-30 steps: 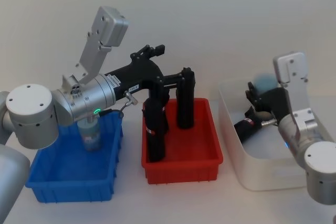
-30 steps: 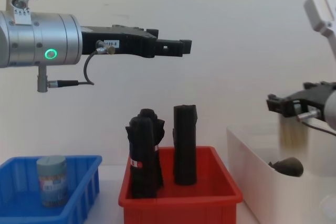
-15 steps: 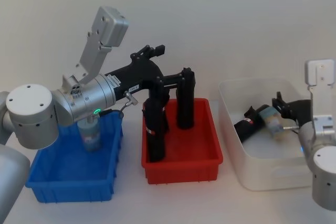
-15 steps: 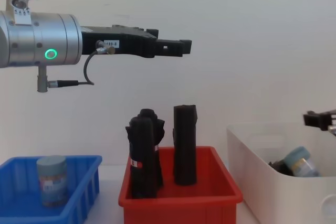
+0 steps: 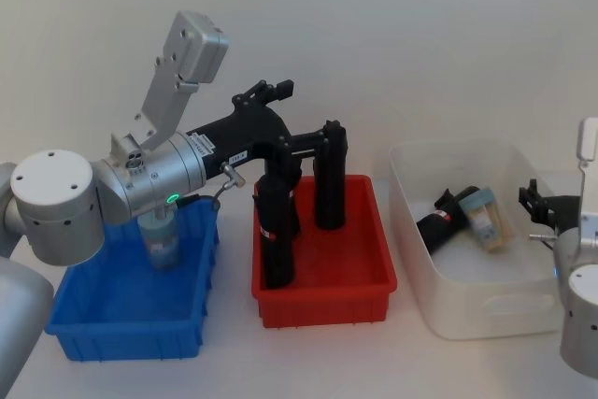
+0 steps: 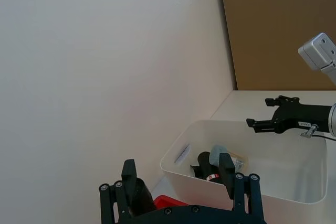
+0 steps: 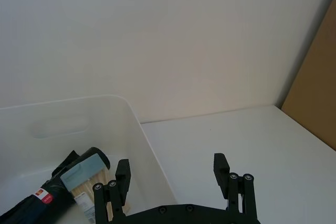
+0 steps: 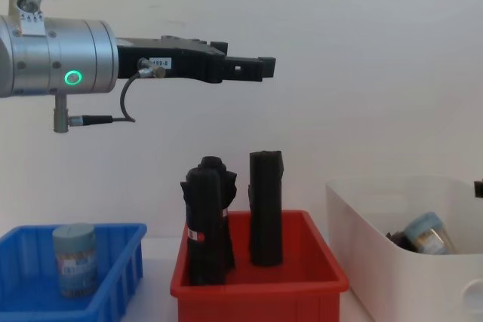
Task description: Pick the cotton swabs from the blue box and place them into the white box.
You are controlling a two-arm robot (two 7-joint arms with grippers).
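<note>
Right tool [image 7: 173,174] gaped empty beside translucent white box [image 5: 411,231]; round clear swab tub [image 5: 484,217] lay tilted inside. Left tool [image 6: 181,179] open, empty.

A bare test bench, like a lab: a plain white table [image 5: 224,362] against a blank white wall [image 5: 392,35], holding plastic sorting bins [image 5: 322,298].

I see 1 tub of cotton swabs [image 5: 161,240] upright in the blue box [image 5: 112,338]. Another tub [image 5: 487,219] lies tilted in the white box [image 5: 467,315], grey-blue lid up.
</note>
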